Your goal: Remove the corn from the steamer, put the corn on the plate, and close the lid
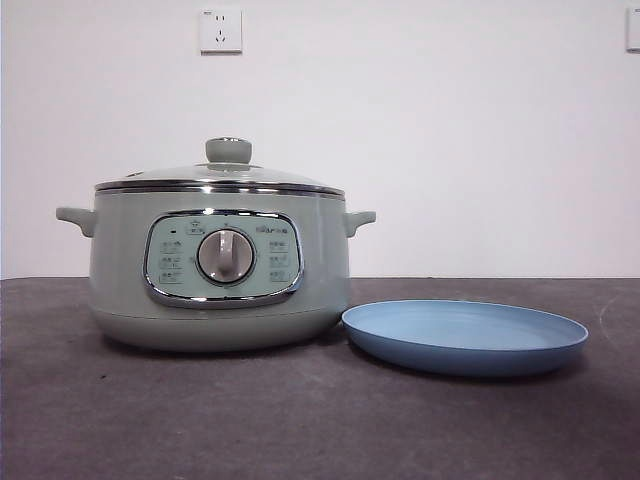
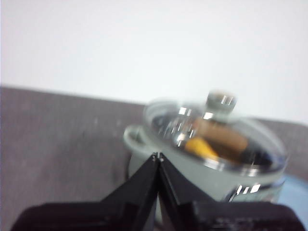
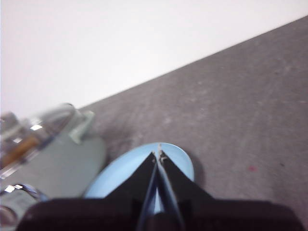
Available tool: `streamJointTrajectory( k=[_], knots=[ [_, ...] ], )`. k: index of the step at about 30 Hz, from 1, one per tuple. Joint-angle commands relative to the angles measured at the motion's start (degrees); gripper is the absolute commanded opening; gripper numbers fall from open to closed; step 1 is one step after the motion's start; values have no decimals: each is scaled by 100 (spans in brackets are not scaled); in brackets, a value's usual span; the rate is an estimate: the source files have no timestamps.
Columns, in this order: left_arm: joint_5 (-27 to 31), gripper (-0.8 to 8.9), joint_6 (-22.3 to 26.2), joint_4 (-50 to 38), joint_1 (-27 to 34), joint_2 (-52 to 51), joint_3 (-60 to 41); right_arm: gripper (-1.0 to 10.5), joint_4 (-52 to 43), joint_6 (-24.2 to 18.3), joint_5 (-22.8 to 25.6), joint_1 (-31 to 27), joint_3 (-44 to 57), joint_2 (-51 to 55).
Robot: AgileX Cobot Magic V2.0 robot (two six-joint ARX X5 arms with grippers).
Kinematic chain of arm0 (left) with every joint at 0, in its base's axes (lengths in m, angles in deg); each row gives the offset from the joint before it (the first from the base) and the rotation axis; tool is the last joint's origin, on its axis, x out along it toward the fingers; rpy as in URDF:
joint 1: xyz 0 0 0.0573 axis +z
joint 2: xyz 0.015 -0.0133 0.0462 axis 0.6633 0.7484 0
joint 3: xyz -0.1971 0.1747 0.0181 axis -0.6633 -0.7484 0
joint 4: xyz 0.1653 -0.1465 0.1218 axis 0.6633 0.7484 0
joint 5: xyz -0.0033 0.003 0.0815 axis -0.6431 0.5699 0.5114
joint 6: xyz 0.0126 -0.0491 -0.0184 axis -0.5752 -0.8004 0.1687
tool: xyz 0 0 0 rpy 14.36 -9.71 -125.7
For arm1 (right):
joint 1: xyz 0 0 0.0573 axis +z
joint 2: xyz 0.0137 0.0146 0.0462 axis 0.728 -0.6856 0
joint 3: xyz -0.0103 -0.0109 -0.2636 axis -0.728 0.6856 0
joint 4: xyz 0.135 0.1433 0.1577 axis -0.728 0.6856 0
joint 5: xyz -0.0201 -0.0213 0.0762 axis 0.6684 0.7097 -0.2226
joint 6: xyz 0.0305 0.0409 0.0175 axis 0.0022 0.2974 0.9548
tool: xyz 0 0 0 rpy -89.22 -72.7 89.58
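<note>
Nothing of the task appears done yet. The lid (image 1: 222,176) sits closed on the steamer (image 1: 218,280), and through its glass the left wrist view shows the corn (image 2: 202,147) inside, yellow-orange, partly hidden by reflections. The plate (image 1: 465,337) lies bare on the surface (image 1: 300,420), just beside the steamer. The left end effector (image 2: 158,156) is clenched on nothing, apart from the steamer. The right end effector (image 3: 158,154) is also clenched and empty, short of the plate. All steps are left: lifting the lid, moving the corn to the plate, closing the lid.
</note>
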Motion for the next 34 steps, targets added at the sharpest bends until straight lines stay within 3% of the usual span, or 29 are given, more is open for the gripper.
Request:
streamJointTrajectory(
  k=[1, 5, 8, 14, 22, 28, 34],
  knots=[
    [-31, -6, -127, 240, 9, 96, 387, -11, -35, 227, -181, 7, -299, -229],
    [-76, -6, -116, 800, 9, 426, 1049, -12, 9, 195, -459, 7, -931, -767],
    [-326, -6, -66, 1182, 9, 782, 1539, -11, 190, -70, -702, 11, -1572, -1279],
    [-1119, -6, 129, 1738, 9, 1611, 2518, -11, 1491, -1351, -1161, 13, -3195, -2441],
    [-1279, -6, 1095, 3244, 9, 2634, 4011, -11, 3637, -2765, -1207, 81, -5292, -3788],
    [-1276, -6, 1582, 4358, -7, 3233, 4913, -11, 4739, -3001, -1204, 470, -6266, -4371],
    [-1261, -4, 1591, 4677, -133, 3429, 5128, -10, 5104, -3106, -1204, 791, -6439, -4546]
  ],
)
